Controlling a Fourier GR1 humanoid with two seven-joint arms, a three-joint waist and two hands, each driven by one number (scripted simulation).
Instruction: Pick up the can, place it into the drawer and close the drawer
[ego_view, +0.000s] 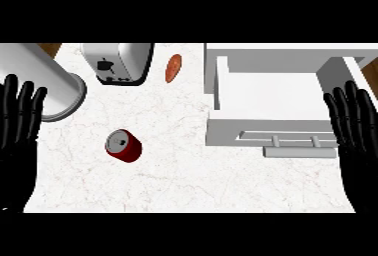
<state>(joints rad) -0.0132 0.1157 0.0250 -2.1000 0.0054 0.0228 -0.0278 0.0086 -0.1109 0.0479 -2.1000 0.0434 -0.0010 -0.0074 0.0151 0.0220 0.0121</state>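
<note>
Can (123, 145) standing on the worktop (184, 185) left of centre, well apart from the drawer (269, 107), which is sitting open toward the right edge. Toaster (118, 62) standing at the back edge, behind the can; a flat oval item (173, 68) lying just right of it. Cylinder (48, 82) sitting at the back-left corner, left of the toaster.

drawer (269, 95) partly cut off (right)

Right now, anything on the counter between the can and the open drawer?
No. In the head view, only bare marble counter lies between the red can and the drawer. The orange item sits farther back, off that line.
</note>
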